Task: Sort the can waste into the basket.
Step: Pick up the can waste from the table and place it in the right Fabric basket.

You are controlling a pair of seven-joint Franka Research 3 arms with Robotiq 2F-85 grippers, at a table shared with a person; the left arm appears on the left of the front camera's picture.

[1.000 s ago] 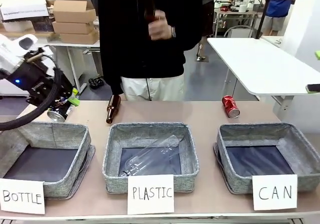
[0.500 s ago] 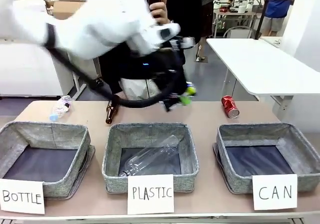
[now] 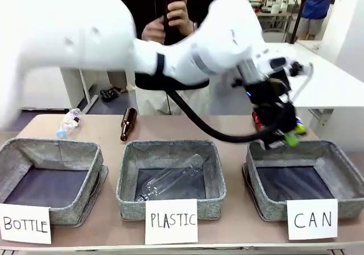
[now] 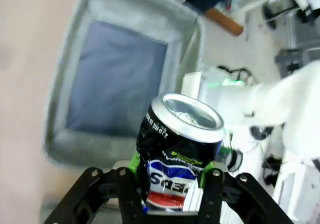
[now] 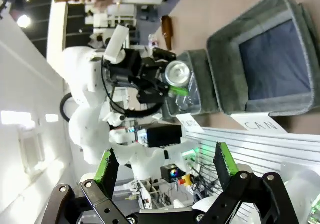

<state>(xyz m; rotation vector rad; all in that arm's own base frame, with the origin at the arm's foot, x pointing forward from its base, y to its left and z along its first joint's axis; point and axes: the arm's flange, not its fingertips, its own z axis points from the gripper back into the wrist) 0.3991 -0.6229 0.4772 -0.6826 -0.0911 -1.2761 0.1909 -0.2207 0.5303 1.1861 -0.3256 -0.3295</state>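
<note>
My left gripper [image 3: 286, 134] is shut on the black can [image 4: 177, 151], whose silver top and blue-and-red print face the left wrist camera. Reaching across from the left, it hangs over the far rim of the grey felt basket [image 3: 341, 159] marked by the "CAN" card [image 3: 311, 219]. That basket [image 4: 75, 144] lies below and beyond the can in the left wrist view, its dark inside bare. The red can [image 3: 255, 118] lies on the table behind the basket, mostly hidden by the gripper. My right gripper [image 5: 165, 164] stands open, away from the table, holding nothing.
The "PLASTIC" basket [image 3: 128, 178] holds a clear bottle [image 3: 170, 178]; the "BOTTLE" basket [image 3: 85, 178] sits at the left. A brown bottle [image 3: 128, 124] and a crushed plastic bottle [image 3: 68, 123] lie on the far left of the table. The person holds another brown bottle [image 3: 170, 1].
My left arm has swung from the far left across the middle to the right, carrying the black can over the "CAN" basket. The person's hand with the bottle rose a little.
</note>
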